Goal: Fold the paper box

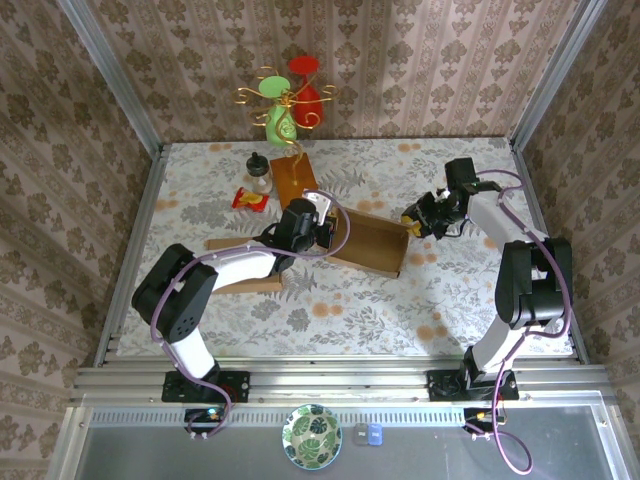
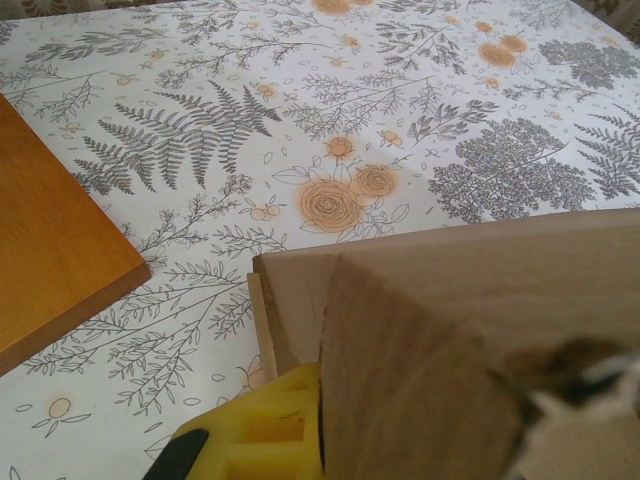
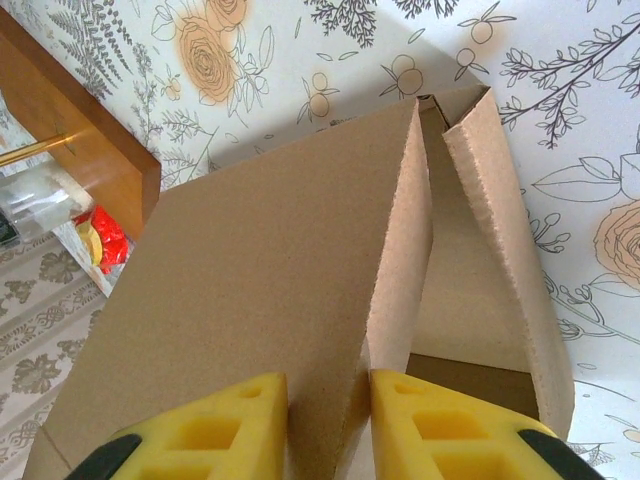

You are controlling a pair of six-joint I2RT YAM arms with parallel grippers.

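The flower-patterned table (image 1: 450, 300) carries the cardboard box (image 1: 365, 245) near its middle, half formed. The left gripper (image 1: 318, 232) is clamped tight on the box's left end, likely to anchor it. The right gripper (image 1: 412, 222), jaws narrow, pinches the right end wall, apparently to fold it.

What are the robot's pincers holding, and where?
Both hold the paper box: left pincer on its left end wall, right pincer on its right end flap.

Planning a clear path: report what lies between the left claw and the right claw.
The brown cardboard box spans that stretch in the top view, with the left claw at one end and the right claw at the other.
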